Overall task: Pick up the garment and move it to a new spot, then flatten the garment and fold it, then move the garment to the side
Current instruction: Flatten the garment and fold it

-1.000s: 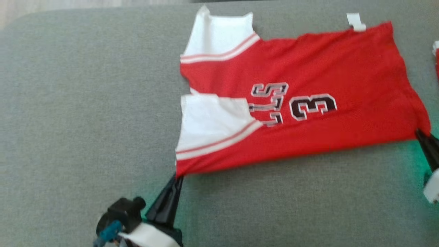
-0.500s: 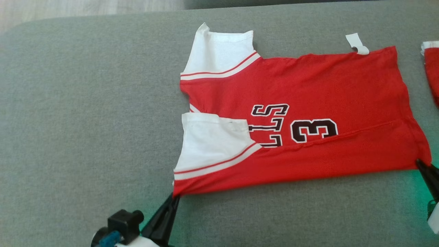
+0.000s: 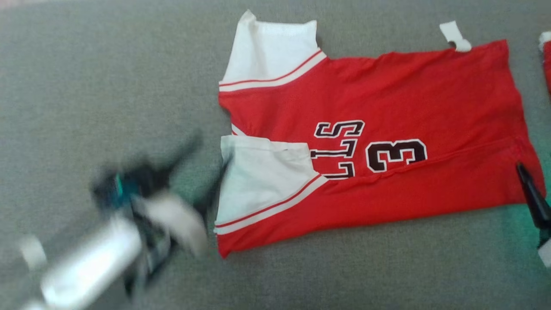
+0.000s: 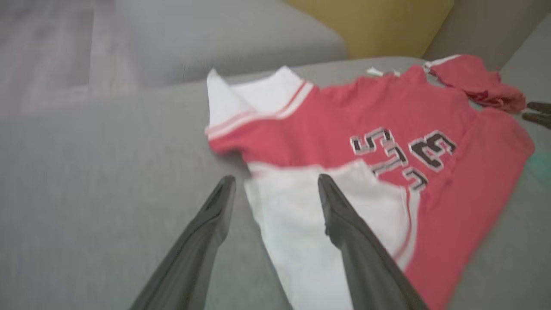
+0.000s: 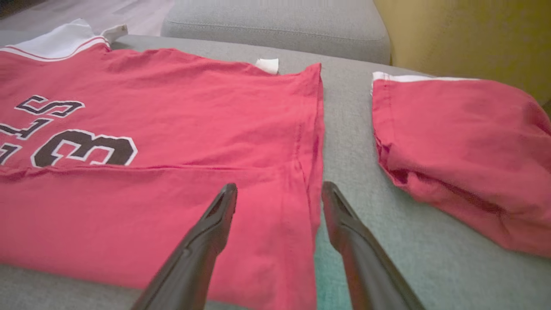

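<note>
Red jersey lies spread on the grey cushion, seemingly for folding; left gripper and right gripper gape empty.

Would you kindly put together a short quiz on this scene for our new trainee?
1. True or false: the left gripper is shut on the red-and-white short-sleeved jersey.
2. Which digit is printed on the jersey? A) 7 B) 3 C) 5
3. Which gripper is at the jersey's hem, nearest the second red garment?

Key:
1. False: its fingers stand apart over the white sleeve.
2. B.
3. The right gripper.
</note>
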